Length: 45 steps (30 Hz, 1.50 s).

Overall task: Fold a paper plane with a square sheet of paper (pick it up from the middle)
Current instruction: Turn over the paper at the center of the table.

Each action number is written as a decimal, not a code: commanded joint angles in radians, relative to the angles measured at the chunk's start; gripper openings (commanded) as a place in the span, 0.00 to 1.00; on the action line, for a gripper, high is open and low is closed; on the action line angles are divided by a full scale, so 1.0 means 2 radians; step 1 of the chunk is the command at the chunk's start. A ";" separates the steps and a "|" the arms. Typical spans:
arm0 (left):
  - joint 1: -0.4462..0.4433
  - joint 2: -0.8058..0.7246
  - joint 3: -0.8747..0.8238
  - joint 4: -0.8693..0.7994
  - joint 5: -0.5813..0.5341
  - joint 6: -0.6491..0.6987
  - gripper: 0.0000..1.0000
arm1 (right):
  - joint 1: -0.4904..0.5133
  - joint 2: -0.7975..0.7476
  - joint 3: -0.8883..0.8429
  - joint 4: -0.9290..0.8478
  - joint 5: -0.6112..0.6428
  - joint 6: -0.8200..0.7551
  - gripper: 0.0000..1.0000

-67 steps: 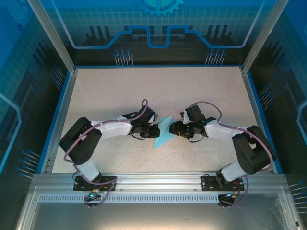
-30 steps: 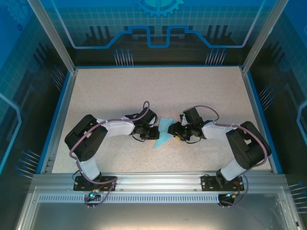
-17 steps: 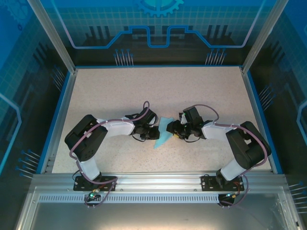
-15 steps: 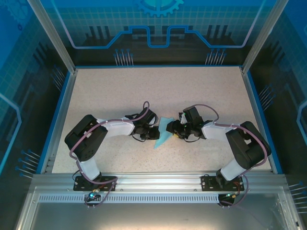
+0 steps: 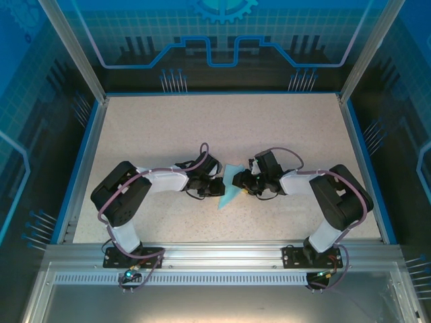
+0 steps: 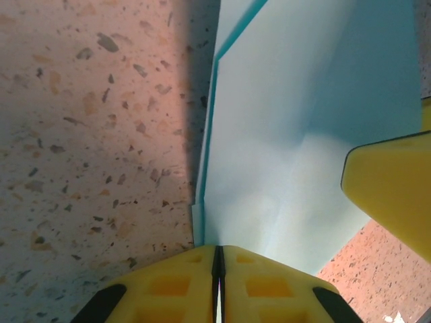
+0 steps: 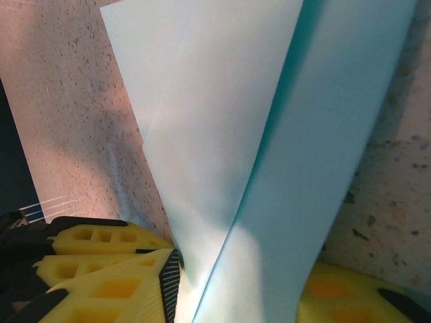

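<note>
Tabletop: pale beige with fine dark speckles, matte; up close in the left wrist view the flecks are brown and grey on a pinkish ground.
Border: a thin blue rim along the far, left and right edges of the tabletop.
Posts: two slanted aluminium profiles, one at the far-left corner and one at the far-right corner.
Back panel: blue grid pattern with bright circuit-like lines and part of a gear emblem at its top.
Side panels: dark blue, with the same line graphics.
Near edge: an aluminium rail, then a perforated strip, then a plain grey metal sheet.
Light: even and cool from overhead, with soft shadows.
</note>
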 commanded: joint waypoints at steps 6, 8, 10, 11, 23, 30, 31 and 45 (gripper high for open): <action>-0.001 -0.008 -0.014 0.010 0.020 -0.013 0.13 | 0.008 0.022 0.015 0.029 -0.016 -0.016 0.35; -0.001 -0.009 -0.014 0.013 0.021 -0.016 0.13 | 0.008 0.027 0.017 0.029 -0.018 -0.019 0.32; -0.001 -0.008 -0.013 0.014 0.022 -0.017 0.13 | 0.008 0.030 0.017 0.029 -0.018 -0.022 0.30; 0.000 -0.008 -0.013 0.014 0.021 -0.017 0.14 | 0.007 0.032 0.017 0.030 -0.019 -0.023 0.29; 0.000 -0.015 -0.014 0.023 0.032 -0.023 0.14 | 0.007 0.039 0.027 0.025 -0.029 -0.049 0.18; 0.000 -0.038 -0.023 0.027 0.030 -0.026 0.15 | 0.007 0.016 0.037 -0.023 -0.014 -0.076 0.10; 0.001 -0.046 -0.026 0.029 0.028 -0.028 0.16 | 0.006 0.009 0.041 -0.042 -0.006 -0.085 0.10; 0.004 -0.218 -0.081 -0.027 -0.120 -0.033 0.20 | 0.083 -0.125 0.195 -0.471 0.308 -0.218 0.11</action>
